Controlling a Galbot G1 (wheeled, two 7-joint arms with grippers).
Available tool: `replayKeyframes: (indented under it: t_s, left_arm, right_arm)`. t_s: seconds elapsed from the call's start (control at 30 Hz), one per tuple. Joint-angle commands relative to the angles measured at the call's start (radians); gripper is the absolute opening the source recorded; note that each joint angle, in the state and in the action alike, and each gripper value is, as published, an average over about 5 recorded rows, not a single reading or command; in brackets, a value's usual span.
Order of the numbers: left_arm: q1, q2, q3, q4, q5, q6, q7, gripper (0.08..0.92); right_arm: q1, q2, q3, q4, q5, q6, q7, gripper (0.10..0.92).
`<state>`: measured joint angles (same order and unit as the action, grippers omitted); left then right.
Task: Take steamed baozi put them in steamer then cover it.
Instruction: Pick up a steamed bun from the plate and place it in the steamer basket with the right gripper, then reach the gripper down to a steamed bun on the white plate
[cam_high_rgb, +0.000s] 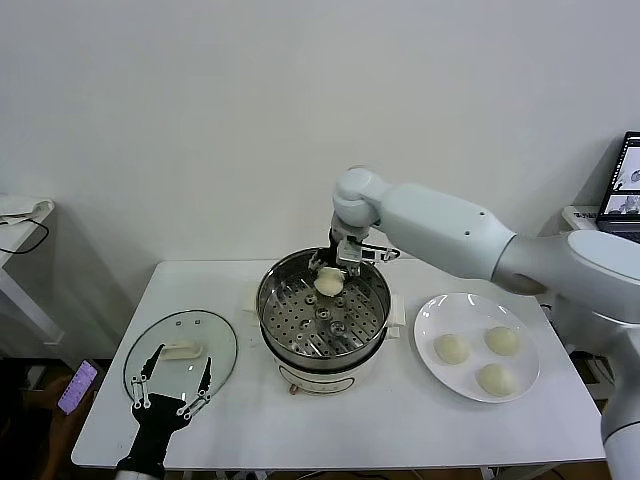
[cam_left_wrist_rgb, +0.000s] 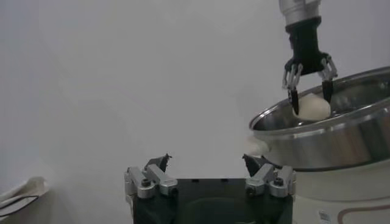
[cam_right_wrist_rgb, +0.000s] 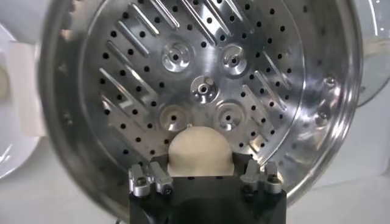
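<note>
My right gripper (cam_high_rgb: 331, 276) is opening around one cream-white baozi (cam_high_rgb: 329, 283) just inside the far side of the steel steamer (cam_high_rgb: 275, 322), above the perforated tray (cam_right_wrist_rgb: 201, 91). The same baozi (cam_right_wrist_rgb: 200, 152) sits between the jaws in the right wrist view, and shows in the left wrist view (cam_left_wrist_rgb: 312, 108). Three more baozi (cam_high_rgb: 452, 348) (cam_high_rgb: 502, 340) (cam_high_rgb: 495, 378) lie on the white plate (cam_high_rgb: 430, 315) at the right. The glass cover (cam_high_rgb: 225, 345) lies flat on the table at the left. My left gripper (cam_high_rgb: 170, 382) is open and empty, over the cover's near edge.
The steamer stands on its cream-white base (cam_high_rgb: 320, 378) in the middle of the white table (cam_high_rgb: 400, 425). A laptop (cam_high_rgb: 625, 180) is at the far right edge. A phone (cam_high_rgb: 77, 386) shows past the table's left front corner.
</note>
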<state>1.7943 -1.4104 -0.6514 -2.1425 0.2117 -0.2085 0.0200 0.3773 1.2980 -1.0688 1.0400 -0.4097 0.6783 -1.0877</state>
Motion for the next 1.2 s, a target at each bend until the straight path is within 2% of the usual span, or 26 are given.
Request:
replayKeyframes:
  t_s: [0.03, 0.17, 0.37, 0.5, 0.63, 0.83, 1.0, 1.2]
  left_arm:
    - [-0.001, 0.000, 0.000, 0.003, -0.002, -0.001, 0.000, 0.823]
    - [-0.006, -0.001, -0.001, 0.008, -0.005, -0.003, -0.001, 0.823]
    - [-0.010, 0.000, -0.001, 0.006, -0.007, -0.001, -0.001, 0.823]
    - [-0.012, 0.003, 0.004, 0.006, -0.006, 0.000, -0.001, 0.823]
    - [-0.017, 0.004, 0.010, 0.012, -0.002, 0.000, 0.000, 0.823]
    - [-0.020, 0.004, 0.017, 0.018, 0.005, -0.004, -0.001, 0.823]
    - [-0.018, 0.003, 0.020, 0.020, 0.010, -0.009, -0.001, 0.823]
    - [-0.009, -0.002, 0.024, 0.019, 0.013, -0.010, -0.002, 0.823]
  right_arm:
    - [-0.031, 0.061, 0.005, -0.066, -0.038, 0.019, 0.006, 0.763]
    - [-0.026, 0.054, 0.007, -0.054, -0.019, 0.020, 0.018, 0.815]
    - [0.048, -0.071, 0.036, 0.090, 0.116, -0.046, -0.054, 0.822]
    - [0.161, -0.244, 0.018, 0.205, 0.308, -0.192, -0.158, 0.823]
    - [0.296, -0.409, -0.105, 0.244, 0.495, -0.329, -0.185, 0.823]
    - [0.364, -0.598, -0.319, 0.266, 0.793, -0.683, -0.182, 0.823]
    - [0.259, -0.667, -0.404, 0.258, 0.836, -0.792, -0.116, 0.823]
    - [0.071, -0.670, -0.378, 0.205, 0.782, -0.832, -0.047, 0.823]
